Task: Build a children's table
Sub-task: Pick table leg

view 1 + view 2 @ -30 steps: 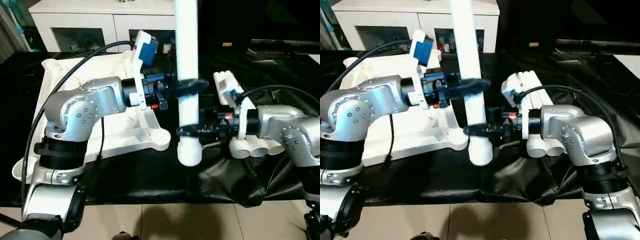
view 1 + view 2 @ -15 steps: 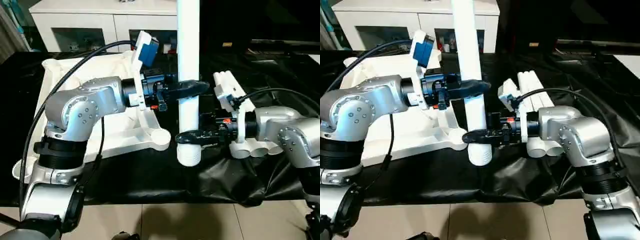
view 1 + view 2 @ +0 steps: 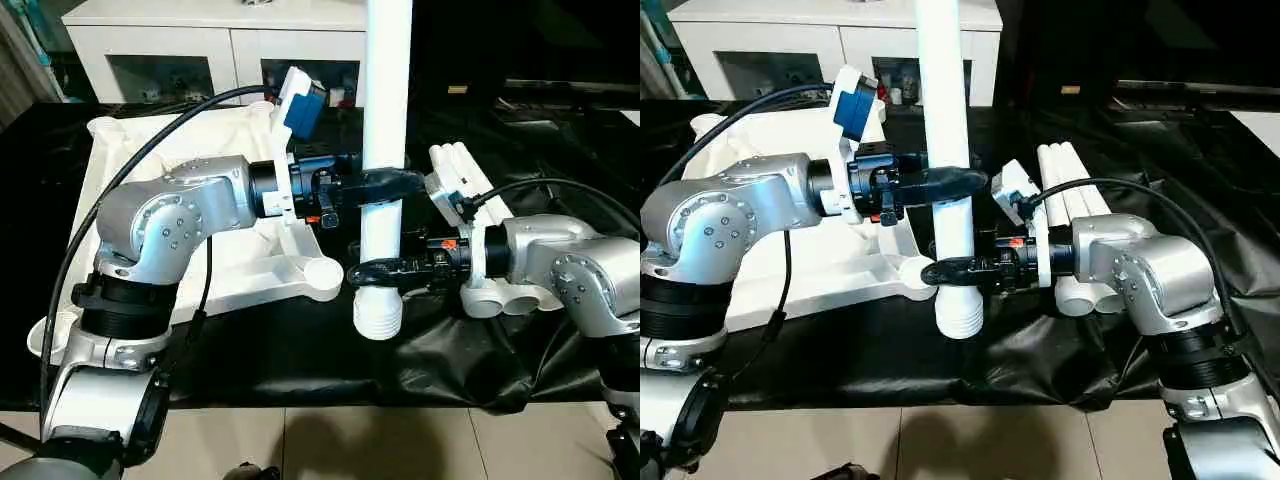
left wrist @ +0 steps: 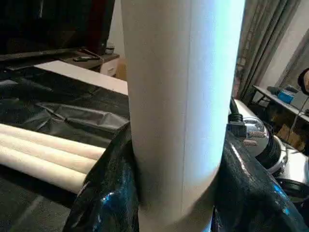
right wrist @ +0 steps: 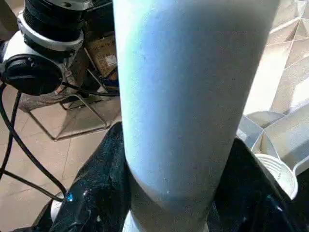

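Table leg [image 3: 384, 150] stands upright over the black sheet, just beside the tabletop's [image 3: 150, 160] near corner socket [image 3: 324, 274]. It could tilt or slip if either clamp loosens (both hold smooth plastic). Left gripper [image 3: 385, 183] grips it higher, right gripper [image 3: 375, 270] lower, above the threaded end; both forearms reach inward, level.

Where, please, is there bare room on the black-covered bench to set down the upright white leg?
Free: the black plastic sheet along the near edge, in front of the upturned white ribbed tabletop, and the sheet's far right stretch. Crowded: the middle, where both pincers clamp the white tubular leg beside the three spare white legs.
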Controlling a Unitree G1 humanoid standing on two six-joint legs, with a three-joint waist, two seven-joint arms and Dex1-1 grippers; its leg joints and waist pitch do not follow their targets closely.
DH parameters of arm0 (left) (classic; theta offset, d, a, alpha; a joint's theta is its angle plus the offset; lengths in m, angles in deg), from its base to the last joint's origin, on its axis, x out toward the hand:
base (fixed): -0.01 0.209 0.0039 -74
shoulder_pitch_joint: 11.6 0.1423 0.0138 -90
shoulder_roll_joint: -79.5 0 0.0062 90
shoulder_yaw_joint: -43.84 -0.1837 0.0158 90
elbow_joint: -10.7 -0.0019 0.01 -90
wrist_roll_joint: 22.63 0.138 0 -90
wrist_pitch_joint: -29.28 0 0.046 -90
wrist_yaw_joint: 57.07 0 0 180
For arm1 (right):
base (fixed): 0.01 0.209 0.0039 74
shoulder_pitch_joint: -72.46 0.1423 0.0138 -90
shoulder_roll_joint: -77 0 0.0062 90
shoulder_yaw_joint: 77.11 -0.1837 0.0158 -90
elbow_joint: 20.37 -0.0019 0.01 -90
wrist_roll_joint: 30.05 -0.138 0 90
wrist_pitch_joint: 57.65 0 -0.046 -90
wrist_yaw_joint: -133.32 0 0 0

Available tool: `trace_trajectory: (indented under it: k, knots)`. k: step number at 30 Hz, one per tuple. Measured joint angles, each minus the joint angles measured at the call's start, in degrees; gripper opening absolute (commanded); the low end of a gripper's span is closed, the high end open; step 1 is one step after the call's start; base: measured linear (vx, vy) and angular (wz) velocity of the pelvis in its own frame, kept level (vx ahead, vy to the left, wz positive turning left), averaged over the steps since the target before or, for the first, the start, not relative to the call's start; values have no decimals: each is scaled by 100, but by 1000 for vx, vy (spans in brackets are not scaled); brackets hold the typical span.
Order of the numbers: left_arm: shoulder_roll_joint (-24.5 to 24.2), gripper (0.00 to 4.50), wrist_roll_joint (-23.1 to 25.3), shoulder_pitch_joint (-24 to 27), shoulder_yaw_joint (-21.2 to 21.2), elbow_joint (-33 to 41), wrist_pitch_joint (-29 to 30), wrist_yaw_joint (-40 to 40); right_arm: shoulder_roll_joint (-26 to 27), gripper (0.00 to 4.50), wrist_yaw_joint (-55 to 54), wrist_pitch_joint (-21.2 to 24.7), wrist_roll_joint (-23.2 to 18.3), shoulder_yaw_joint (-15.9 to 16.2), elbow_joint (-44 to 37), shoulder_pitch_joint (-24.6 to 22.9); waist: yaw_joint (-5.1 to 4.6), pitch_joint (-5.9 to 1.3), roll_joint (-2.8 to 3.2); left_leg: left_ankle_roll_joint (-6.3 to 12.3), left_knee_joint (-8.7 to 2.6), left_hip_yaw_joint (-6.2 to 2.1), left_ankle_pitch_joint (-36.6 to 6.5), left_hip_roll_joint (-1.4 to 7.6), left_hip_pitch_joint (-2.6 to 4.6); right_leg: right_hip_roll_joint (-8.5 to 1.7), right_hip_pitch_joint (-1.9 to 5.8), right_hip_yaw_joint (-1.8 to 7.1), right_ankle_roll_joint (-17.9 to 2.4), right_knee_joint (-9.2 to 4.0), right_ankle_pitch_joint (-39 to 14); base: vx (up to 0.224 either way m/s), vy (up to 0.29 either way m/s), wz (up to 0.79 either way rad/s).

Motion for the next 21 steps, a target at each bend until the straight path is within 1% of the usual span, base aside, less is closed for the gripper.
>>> trace_trajectory:
  k: [7, 8, 9, 10, 11, 12, 13, 16, 17, 18, 19, 21]
  knots:
    - [11, 182, 17, 0, 1, -42, -24, -27, 43, 184, -50, -1, -19, -30, 18, -34, 6, 0, 0, 1, 1, 0, 1, 0, 0, 0, 1, 0, -4, 0, 2, 0, 0, 0]
    - [10, 238, 9, 1, 3, -42, -13, -34, 68, 184, -60, -8, -29, -47, 18, -58, 7, 0, 0, 1, 2, 0, 1, 0, 0, 0, 1, 0, -4, 0, 2, 0, 0, 0]
    - [26, 252, -23, 3, 17, -42, 16, -63, 88, 184, -73, -12, -41, -74, 18, -86, 10, 0, 0, 1, 2, 0, 1, 0, 0, 0, 1, 0, -4, 0, 2, 0, 0, 0]
    - [76, 252, -75, 3, 76, -51, 52, -120, 118, 184, -112, -8, -51, -100, 18, -106, 12, 0, 0, 1, 2, 0, 1, 0, 0, 0, 0, 0, -5, 0, 3, 0, 0, 0]
    - [240, 252, -193, 6, 273, -72, 105, -233, 173, 184, -161, -9, -78, -153, 18, -132, 14, 0, 0, 1, 5, 0, 1, 0, -1, 0, 0, 0, -6, 1, 3, 0, 0, 0]
    - [322, 271, -252, 31, 384, -69, 45, -288, 220, 184, -202, -6, -138, -212, 18, -158, 17, -1, -1, 2, 6, 0, 1, 0, -1, 0, 1, 0, -7, 0, 4, 0, 0, 0]
    - [398, 282, -281, 87, 479, -51, -87, -320, 252, 184, -257, 2, -193, -268, 18, -175, 14, -1, -2, 2, 6, 0, 0, 0, 0, -1, 2, 0, -8, 0, 5, 0, 0, 0]
    - [808, 288, -488, 368, 810, -22, -483, -496, 324, 184, -443, 79, -304, -520, 21, -235, 28, -1, -4, 5, 8, 0, 2, 0, -1, -1, 2, -1, -10, 0, 6, 0, 0, 0]
    - [1136, 288, -732, 469, 1120, -24, -631, -681, 394, 184, -523, 102, -400, -686, 39, -274, 48, 1, -7, 6, 12, 1, 2, 0, -4, -2, 3, -1, -12, 0, 7, 0, 0, 0]
    - [1351, 288, -945, 506, 1293, -26, -727, -799, 428, 184, -578, 109, -438, -754, 60, -280, 61, 2, -10, 8, 14, 0, 4, 0, -7, -2, 2, -1, -15, 0, 9, 0, 0, 0]
    - [1445, 288, -1125, 508, 1394, -28, -758, -887, 443, 184, -629, 113, -461, -783, 63, -279, 65, 2, -11, 9, 15, 0, 4, 0, -7, -2, 2, -2, -17, 0, 10, 0, 0, 0]
    - [1639, 288, -1528, 508, 1736, -27, -902, -1118, 473, 183, -751, 108, -465, -886, 68, -293, 63, 1, -11, 11, 16, 1, 6, 0, -5, -2, 3, -2, -21, 0, 13, 0, 0, 0]
